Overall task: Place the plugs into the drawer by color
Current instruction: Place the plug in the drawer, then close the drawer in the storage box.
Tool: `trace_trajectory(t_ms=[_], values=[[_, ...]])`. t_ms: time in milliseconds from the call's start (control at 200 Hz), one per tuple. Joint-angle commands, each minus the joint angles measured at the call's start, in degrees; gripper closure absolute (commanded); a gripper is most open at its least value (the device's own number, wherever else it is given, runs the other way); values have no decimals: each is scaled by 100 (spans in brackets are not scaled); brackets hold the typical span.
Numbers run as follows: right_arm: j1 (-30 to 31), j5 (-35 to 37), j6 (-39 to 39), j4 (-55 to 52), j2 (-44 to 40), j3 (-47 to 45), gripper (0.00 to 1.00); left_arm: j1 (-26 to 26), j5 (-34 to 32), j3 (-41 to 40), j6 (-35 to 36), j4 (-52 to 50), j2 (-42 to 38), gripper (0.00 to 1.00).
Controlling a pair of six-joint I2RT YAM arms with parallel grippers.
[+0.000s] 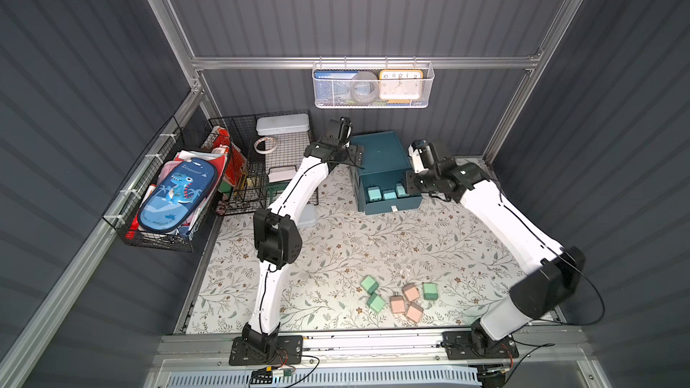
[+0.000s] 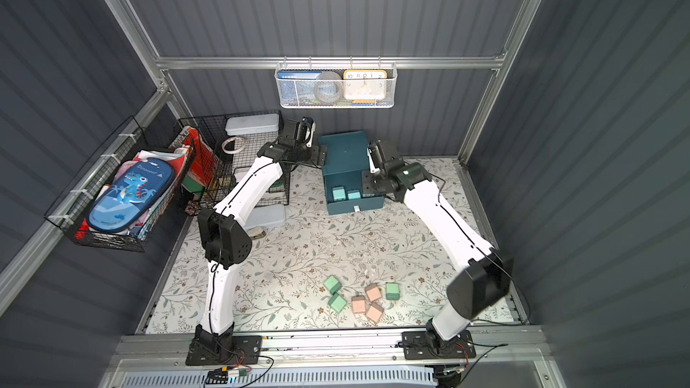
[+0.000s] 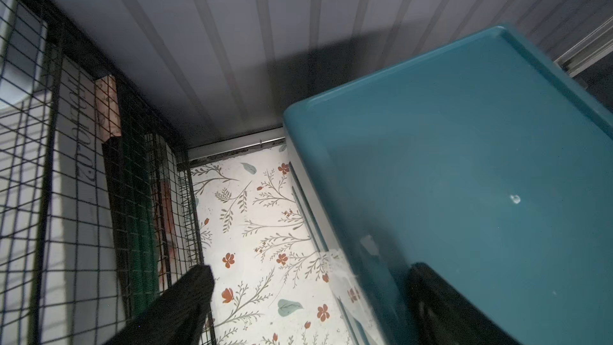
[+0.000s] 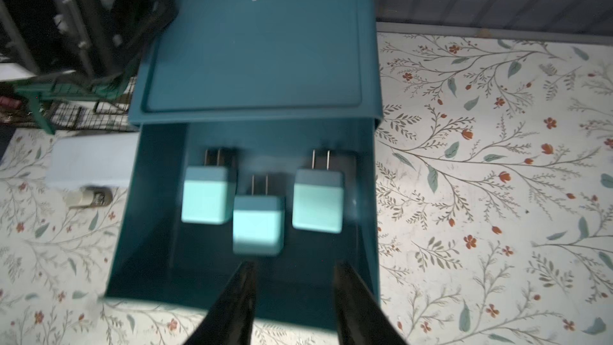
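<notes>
Nearest me, well in front of the drawer, three green plugs and three pink plugs lie loose on the desk, so two colours are left to sort. Just above the drawer's pulled-out top tray my right pincer hangs partly open and empty over three blue plugs. I'd push that tray shut slowly at its middle so the drawer doesn't skid. My left pincer stands wide at its far left side, gripping nothing.

Floral tbl w/ drawer, wire rack, green plugs, pink plugs.
</notes>
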Motion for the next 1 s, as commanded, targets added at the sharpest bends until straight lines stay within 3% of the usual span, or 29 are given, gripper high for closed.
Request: trace_trajectory(t_ms=[0,145,245,340,575,991], values=[[177,-497,531,1408,-923,-1544,70,29,-73,-256,74,-82,-151,10],[666,-352,979,2589,-1821,-3051,90,-37,12,-432,1,-137,-146,12],[1065,-105,1160,3347,-1926,-3701,95,-58,49,-577,-25,-75,-191,12],[1085,106,1304,3923,-1684,-4017,97,-81,101,-665,-56,-82,-166,12],[831,87,1075,4796,-893,-3936,100,-116,81,-1013,-36,-107,-244,12],[361,-328,918,4951,66,-2951,100,-160,43,-1386,-25,-49,-373,12]])
